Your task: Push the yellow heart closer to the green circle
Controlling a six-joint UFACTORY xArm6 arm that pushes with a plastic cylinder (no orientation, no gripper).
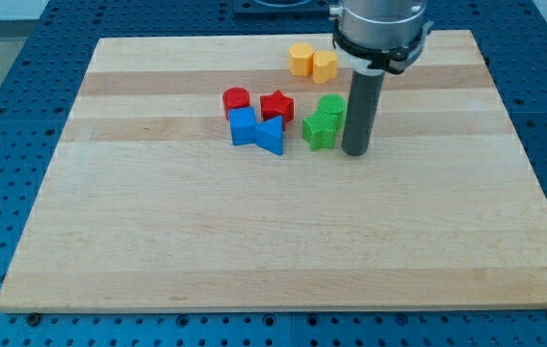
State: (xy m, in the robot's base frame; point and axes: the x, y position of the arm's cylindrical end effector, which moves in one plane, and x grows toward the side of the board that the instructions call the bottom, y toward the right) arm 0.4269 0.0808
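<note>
A red cylinder [237, 100] and red star [277, 105] sit above two touching blue blocks [256, 129] on the wooden worktop [254, 241]; a green star [320, 129] lies at their three o'clock.

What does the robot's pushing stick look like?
It is a straight, smooth, dark grey round rod ending at my tip. Above it sits a wider silver metal cylinder with a black ring around its bottom edge. No cables or markings show on it.
</note>
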